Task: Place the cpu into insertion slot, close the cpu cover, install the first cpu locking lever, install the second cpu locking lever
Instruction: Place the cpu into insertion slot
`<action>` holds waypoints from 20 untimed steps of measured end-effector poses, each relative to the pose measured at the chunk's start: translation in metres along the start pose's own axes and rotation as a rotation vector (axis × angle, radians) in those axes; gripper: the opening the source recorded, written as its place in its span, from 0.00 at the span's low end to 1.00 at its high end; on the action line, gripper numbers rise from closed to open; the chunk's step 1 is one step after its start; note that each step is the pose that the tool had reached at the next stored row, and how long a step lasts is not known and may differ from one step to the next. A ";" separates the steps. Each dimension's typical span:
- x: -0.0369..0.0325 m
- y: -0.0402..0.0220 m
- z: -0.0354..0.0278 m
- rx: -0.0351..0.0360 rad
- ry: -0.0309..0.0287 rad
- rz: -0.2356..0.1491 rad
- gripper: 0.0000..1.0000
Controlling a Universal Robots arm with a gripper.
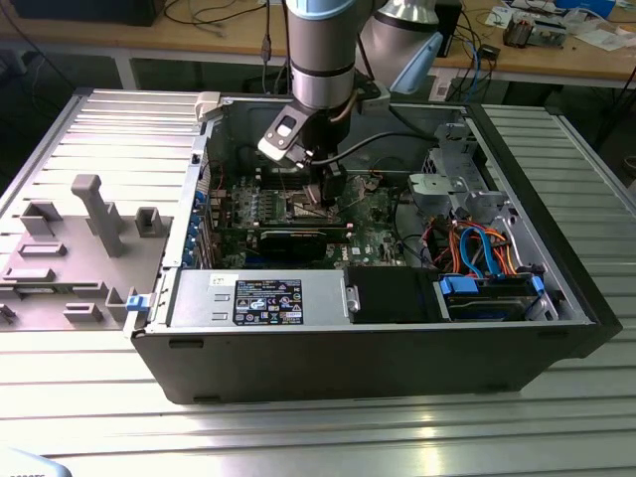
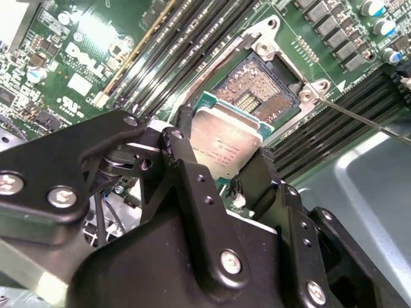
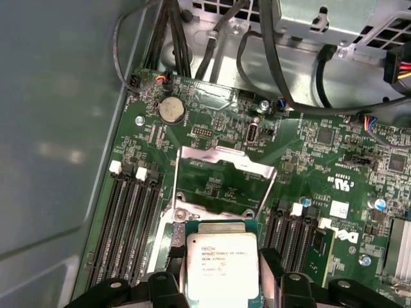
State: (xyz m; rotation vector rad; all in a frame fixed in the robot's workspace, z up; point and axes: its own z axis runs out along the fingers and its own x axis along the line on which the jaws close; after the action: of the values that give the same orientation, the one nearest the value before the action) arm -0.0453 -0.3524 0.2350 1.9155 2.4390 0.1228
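Note:
My gripper (image 1: pixel 320 191) is down inside the open computer case, shut on the cpu (image 2: pixel 226 142). The cpu, a small square chip with a silvery top, sits between the two black fingers (image 2: pixel 186 160) in both wrist views (image 3: pixel 221 264). It hangs tilted just over one side of the insertion slot (image 2: pixel 260 90), whose dark pin field and silver rim lie bare. The cpu cover (image 3: pixel 225 158), a thin silver frame, stands swung up behind the slot. A thin wire locking lever (image 2: pixel 359 119) sticks out beside the socket.
Long memory slots (image 3: pixel 125 224) flank the socket on both sides. A black expansion card (image 1: pixel 298 238), the power supply (image 1: pixel 258 298) and bundled cables (image 1: pixel 477 248) crowd the case. A grey fixture tray (image 1: pixel 79 238) lies at the exterior view's left.

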 end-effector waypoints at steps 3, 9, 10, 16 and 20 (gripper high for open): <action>0.0026 -0.0003 0.0002 -0.0001 -0.0006 0.008 0.55; 0.0041 -0.0002 0.0007 -0.0004 -0.0019 0.022 0.55; 0.0041 -0.0002 0.0008 -0.0004 -0.0023 0.025 0.55; 0.0041 -0.0002 0.0011 -0.0007 -0.0035 0.040 0.55; 0.0041 -0.0002 0.0013 -0.0010 -0.0046 0.053 0.55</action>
State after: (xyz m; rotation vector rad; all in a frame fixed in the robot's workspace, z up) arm -0.0464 -0.3484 0.2338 1.9785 2.3855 0.1211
